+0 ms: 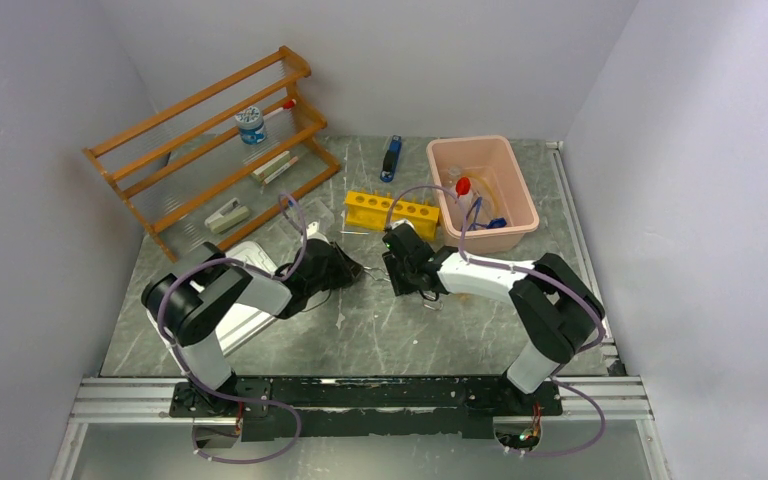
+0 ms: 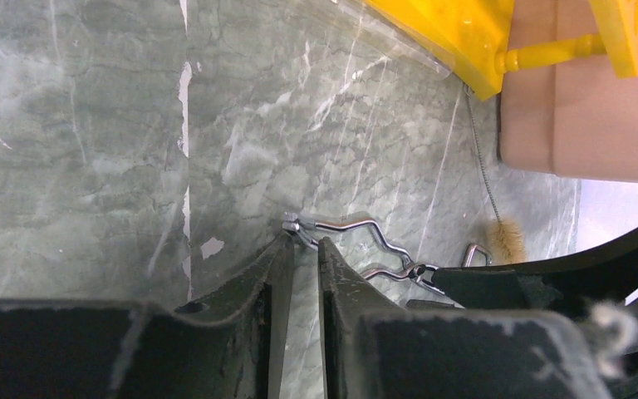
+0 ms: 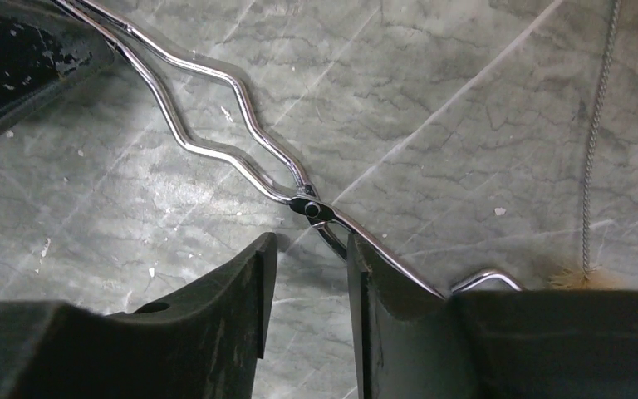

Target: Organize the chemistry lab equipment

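metal tongs (image 3: 309,209) lie flat on table (image 1: 290,340), at 6 o'clock of yellow tube rack (image 1: 391,209), between the two arms. In the top view the long axis runs roughly 9 to 3: tip end at 9 by left gripper (image 2: 303,245), handle end at 3 under right gripper (image 3: 309,243). Left jaws nearly closed, thin slot only, tong tip right at the slot mouth; cannot tell if pinched or just touching. Right jaws apart, bare table showing between them, straddling the handle just behind the pivot, not clamped. In the right wrist view the tongs run 11 to 5, slanting across the gap. Both arms at the tongs; right looks better placed for a lift, probably by closing across the handles
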